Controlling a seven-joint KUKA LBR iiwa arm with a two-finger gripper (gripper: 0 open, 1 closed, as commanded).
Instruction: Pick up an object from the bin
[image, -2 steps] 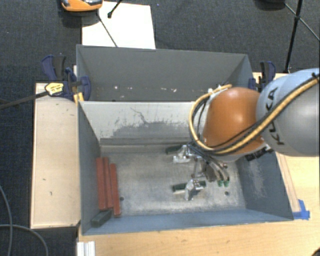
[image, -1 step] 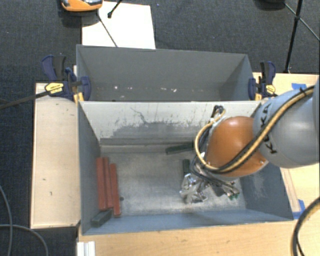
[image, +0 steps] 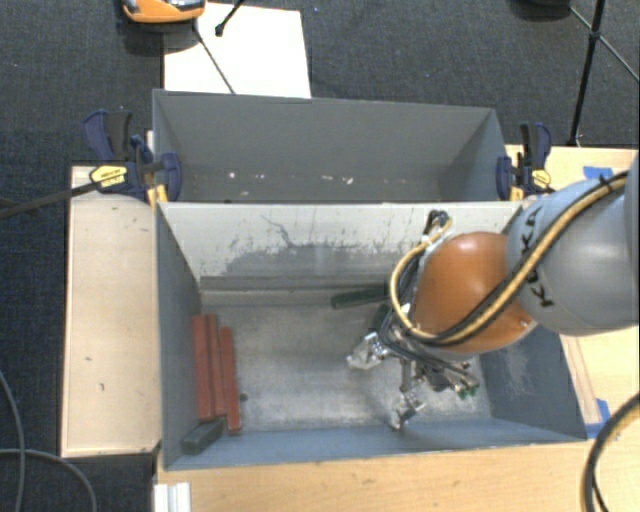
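My gripper (image: 385, 384) hangs low over the right half of the bin floor, under the arm's orange cover. Its two metal fingertips (image: 364, 355) stand apart, so it is open, and I see nothing between them. A dark green, long thin thing (image: 352, 297) lies just behind the gripper at the foot of the back wall, its right end hidden by the cover. A small green bit (image: 466, 391) peeks out to the gripper's right.
Long red-brown bars (image: 215, 366) lie side by side along the left wall. A small dark block (image: 204, 435) sits in the front left corner. Bare floor stretches between the bars and the gripper.
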